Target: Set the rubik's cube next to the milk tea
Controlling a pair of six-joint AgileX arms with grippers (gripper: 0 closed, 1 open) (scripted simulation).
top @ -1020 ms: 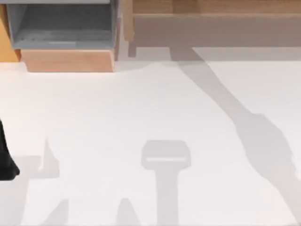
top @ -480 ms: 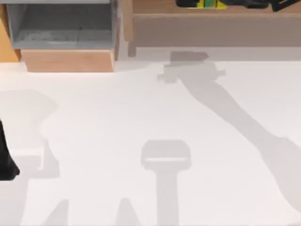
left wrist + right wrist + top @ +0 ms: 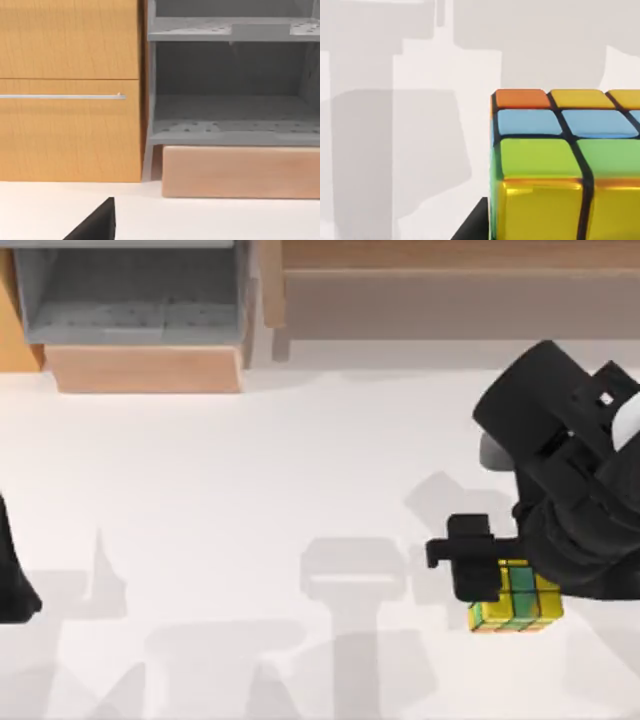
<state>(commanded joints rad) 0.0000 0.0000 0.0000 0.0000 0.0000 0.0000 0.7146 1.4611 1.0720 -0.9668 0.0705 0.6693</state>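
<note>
The rubik's cube (image 3: 517, 600), with yellow and green stickers, is at the table's right front, partly under my right gripper (image 3: 498, 585). That gripper is shut on it, and the black arm reaches in from the right edge. In the right wrist view the cube (image 3: 555, 165) looms close, showing orange, blue, green and yellow stickers above the white table, with a black fingertip (image 3: 474, 227) beside it. The milk tea is out of view. My left arm (image 3: 10, 575) stays parked at the left edge.
A wooden cabinet with grey shelves (image 3: 130, 300) stands at the back left on a light wooden plinth (image 3: 145, 368). A long wooden shelf (image 3: 450, 280) runs along the back right. The left wrist view faces a drawer front with a metal handle (image 3: 62, 96).
My right arm has come down from the back shelf to the table's right front, carrying the cube with it. The left arm has not moved.
</note>
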